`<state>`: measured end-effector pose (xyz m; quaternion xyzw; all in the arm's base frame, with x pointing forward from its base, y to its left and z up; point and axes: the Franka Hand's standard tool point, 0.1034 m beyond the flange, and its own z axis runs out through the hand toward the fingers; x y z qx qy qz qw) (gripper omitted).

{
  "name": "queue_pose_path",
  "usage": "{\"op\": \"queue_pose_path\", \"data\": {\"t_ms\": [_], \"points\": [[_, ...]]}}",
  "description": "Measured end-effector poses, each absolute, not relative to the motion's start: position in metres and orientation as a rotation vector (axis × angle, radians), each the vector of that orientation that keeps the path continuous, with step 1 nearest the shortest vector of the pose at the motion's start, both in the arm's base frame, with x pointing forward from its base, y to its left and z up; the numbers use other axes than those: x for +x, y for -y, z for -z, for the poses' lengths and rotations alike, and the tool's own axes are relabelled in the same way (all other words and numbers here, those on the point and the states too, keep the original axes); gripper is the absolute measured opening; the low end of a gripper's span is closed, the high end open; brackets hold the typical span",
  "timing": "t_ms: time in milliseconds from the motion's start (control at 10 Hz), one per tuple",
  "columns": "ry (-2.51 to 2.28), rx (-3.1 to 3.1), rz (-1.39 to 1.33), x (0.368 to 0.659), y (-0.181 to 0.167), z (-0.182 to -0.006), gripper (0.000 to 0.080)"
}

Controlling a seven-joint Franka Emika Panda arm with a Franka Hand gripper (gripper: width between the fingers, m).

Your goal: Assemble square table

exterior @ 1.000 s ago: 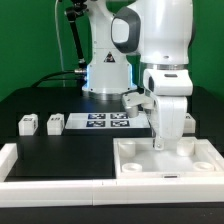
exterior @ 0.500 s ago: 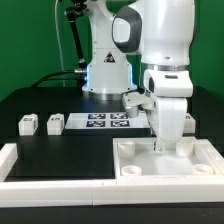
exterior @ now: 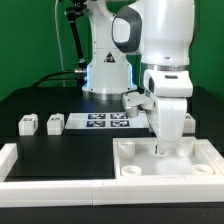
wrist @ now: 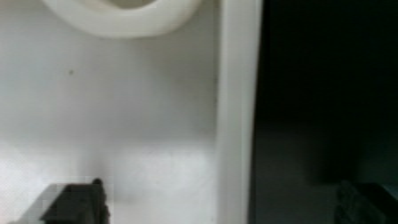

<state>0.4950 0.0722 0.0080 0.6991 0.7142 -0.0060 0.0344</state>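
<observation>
Being held low at the far edge of the white tabletop (exterior: 168, 165), which is seen in the exterior view lying at the front on the exterior view's right, with two legs (exterior: 28, 124) (exterior: 54, 124) well apart toward the exterior view's left, the gripper (exterior: 165, 148) is shown in the wrist view with fingers (wrist: 75, 205) spread apart, the tabletop's edge caught between them.

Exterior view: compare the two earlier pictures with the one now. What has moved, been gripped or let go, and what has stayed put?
The gripper has opened. The gripper stays low over the far part of the tabletop, jaws apart, holding nothing. The two legs and the marker board lie where they were.
</observation>
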Motion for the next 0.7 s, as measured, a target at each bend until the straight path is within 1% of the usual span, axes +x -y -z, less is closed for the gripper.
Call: {"op": "queue_pose_path", "data": {"t_ms": [500,600,700], "points": [[-2.194,2.151,0.018,0.495,-0.072,-0.008,0.0649],[-2.136,2.201,0.01,0.493,-0.074,-0.015,0.0649],[-2.1,2.225,0.001,0.489,-0.079,-0.026,0.0649]]}}
